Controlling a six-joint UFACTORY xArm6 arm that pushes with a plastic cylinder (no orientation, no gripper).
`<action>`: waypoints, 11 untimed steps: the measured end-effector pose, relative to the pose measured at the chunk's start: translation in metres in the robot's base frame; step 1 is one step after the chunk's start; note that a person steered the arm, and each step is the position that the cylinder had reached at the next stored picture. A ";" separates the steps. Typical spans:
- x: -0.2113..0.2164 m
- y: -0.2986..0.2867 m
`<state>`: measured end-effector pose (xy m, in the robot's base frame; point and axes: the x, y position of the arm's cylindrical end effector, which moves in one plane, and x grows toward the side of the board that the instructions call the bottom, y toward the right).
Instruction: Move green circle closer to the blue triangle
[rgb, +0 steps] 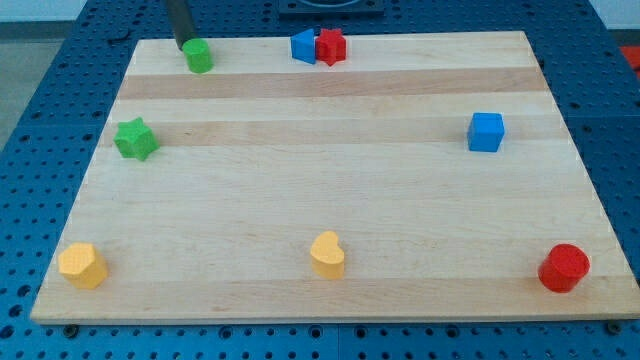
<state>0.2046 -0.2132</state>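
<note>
My tip (186, 46), a bare rod with no jaws to open or close, touches the green circle (199, 56) on its left, near the table's top-left corner. The blue triangle (302, 46) sits well apart along the top edge, touching a red block (331, 46); the gap is largely unclosed.

Along the view's top edge of the wooden board (330, 200), bare wood lies between the green circle (199, 56) and the blue triangle (302, 46). The red star (331, 46) touches the triangle's far side, blocking passage there. The green star (135, 139) sits well below this lane.
</note>
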 end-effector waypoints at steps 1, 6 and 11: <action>-0.011 -0.018; 0.034 0.024; 0.017 0.044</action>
